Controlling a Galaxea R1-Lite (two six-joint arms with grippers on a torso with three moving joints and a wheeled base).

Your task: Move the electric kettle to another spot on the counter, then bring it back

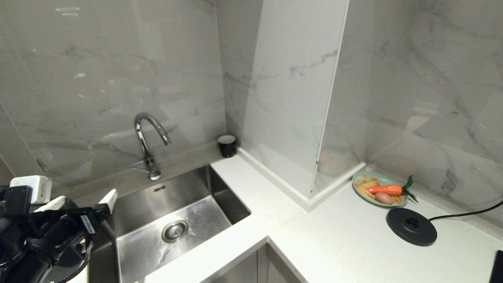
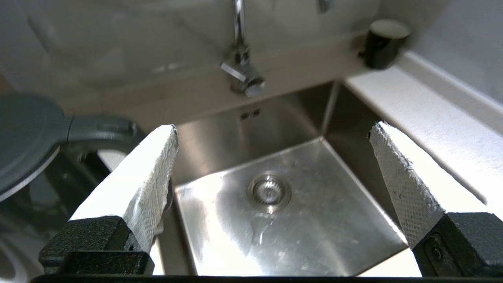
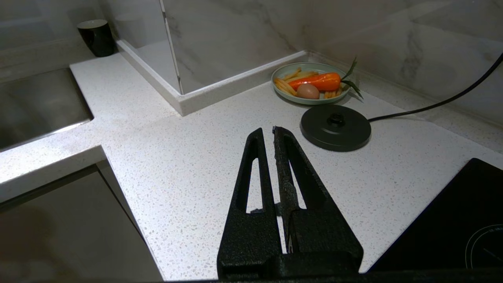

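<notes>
Hovering over the sink's (image 1: 230,206) left edge, L gripper (image 1: 89,195) points at the drain w/ fingers (image 2: 151,177) spread wide and nothing btwn them. Kettle (image 2: 27,133): only a blurred dark round top w/ a handle-like arm shows, in L wrist view, close by one finger but not touching it. That reads as its lid and handle, prob. standing just beside the sink on the side away from the cup (image 1: 227,146). Head view doesn't show it; the arm covers that corner. Base (image 1: 411,226) sits bare, well apart from the sink, round the counter's (image 1: 314,243) corner and just beside the plate (image 1: 357,184) of veg, cord trailing off to the wall. R gripper (image 3: 267,131) is parked above the counter on the base's side of the sink, fingers pressed together, holding nothing, and is out of head view. Step in hand, as I judge it: w/ the kettle off its base and set by the sink, the "move away" half looks done and the "bring back" half is to come. L gripper isn't lined up w/ the handle yet. Next move calls for swinging it off the sink toward the kettle, squaring the open fingers either side of the handle, then closing firmly before any lift. After that comes a long carry past the sink and round the corner to the base, keeping the kettle upright and clear of the tap (image 1: 147,137). Set-down needs centring on the base's middle stud, and missing the plate.
</notes>
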